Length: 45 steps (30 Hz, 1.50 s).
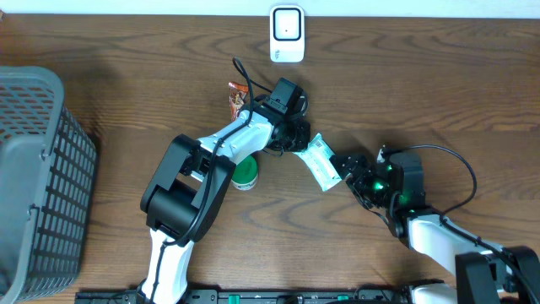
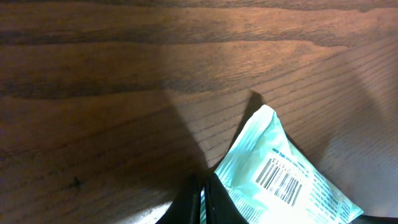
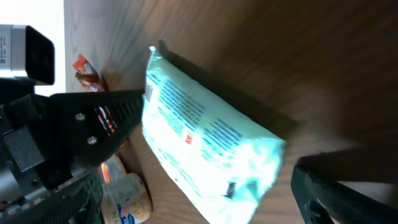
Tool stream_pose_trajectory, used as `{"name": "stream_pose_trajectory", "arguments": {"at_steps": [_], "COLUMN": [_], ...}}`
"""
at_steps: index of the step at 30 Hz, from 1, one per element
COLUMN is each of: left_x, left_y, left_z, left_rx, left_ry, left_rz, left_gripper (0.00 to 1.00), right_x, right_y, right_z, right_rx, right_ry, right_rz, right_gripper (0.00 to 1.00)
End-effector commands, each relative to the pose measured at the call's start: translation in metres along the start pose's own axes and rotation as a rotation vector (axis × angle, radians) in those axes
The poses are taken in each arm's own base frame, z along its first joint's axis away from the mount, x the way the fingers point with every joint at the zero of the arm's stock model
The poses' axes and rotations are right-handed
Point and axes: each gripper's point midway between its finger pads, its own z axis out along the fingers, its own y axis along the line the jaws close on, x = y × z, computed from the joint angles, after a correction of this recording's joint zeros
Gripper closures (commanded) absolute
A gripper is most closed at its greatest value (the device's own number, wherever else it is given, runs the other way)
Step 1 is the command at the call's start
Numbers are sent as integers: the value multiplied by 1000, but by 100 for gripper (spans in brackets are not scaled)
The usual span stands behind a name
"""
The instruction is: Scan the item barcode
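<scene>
Clenched on one corner of the packet (image 1: 321,162) with the left gripper (image 1: 297,145), seemingly lying on the table (image 1: 439,84) between the two arms, well apart from the scanner (image 1: 287,34) at the far edge. At the packet's other end, right gripper (image 1: 348,169) spread wide and holding nothing, just beside the film and apparently not touching. Barcode (image 2: 281,180) on the face toward the left wrist camera, not made out from overhead. Likely trouble from here: only a thin corner pinch on slick film, so could slip, swing or drop during the carry. Could also arrive at the scanner with the barcode turned away or creased, giving no read. Might brush the green-lidded tub (image 1: 245,175) or the orange wrapper (image 1: 236,95) beside the left arm.
</scene>
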Motion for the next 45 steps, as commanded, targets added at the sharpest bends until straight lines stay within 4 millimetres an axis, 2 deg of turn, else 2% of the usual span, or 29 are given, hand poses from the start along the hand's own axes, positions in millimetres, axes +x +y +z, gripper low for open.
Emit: {"name": "stream_pose_trajectory", "arguments": {"at_steps": [1, 5, 8, 10, 11, 13, 15, 17, 20, 21, 24, 30, 33, 37, 42, 45], "left_x": [25, 25, 26, 27, 29, 30, 31, 31, 31, 31, 31, 31, 31, 31, 32, 28], "left_y": [20, 20, 21, 21, 22, 22, 23, 23, 23, 23, 23, 23, 23, 24, 24, 27], "left_z": [25, 25, 25, 25, 25, 24, 24, 24, 24, 24, 24, 24, 24, 24, 24, 23], "left_rx": [-49, -49, -51, -54, -57, -59, -60, -62, -62, -62, -62, -62, -63, -65, -66, -87], "left_ry": [79, 80, 84, 90, 96, 100, 103, 105, 105, 105, 105, 105, 105, 104, 106, 90], "left_rz": [-32, -32, -34, -37, -39, -40, -42, -43, -43, -43, -43, -43, -42, -42, -38, -5], "left_gripper": [93, 93, 93, 93, 93, 93, 93, 93, 93, 93, 93, 93, 93, 93, 93, 93], "right_x": [43, 52, 55, 55, 56, 54, 53, 53, 53, 52, 50, 47, 48, 52, 52, 44], "right_y": [-106, -110, -114, -114, -113, -112, -111, -111, -114, -116, -115, -124, -125, -122, -113, -90], "right_z": [3, 15, 24, 30, 33, 36, 37, 37, 35, 34, 31, 24, 24, 24, 23, 17], "right_rx": [345, 327, 335, 337, 334, 332, 329, 331, 341, 344, 322, 343, 344, 331, 287, 192], "right_ry": [52, 95, 133, 154, 164, 169, 172, 172, 170, 172, 192, 198, 201, 225, 248, 258], "right_rz": [154, 185, 206, 214, 212, 203, 196, 196, 208, 218, 216, 254, 251, 236, 185, 86], "right_gripper": [1, 5, 11, 19, 28, 57, 77, 85, 87, 85, 69, 66, 72, 98, 99, 99]}}
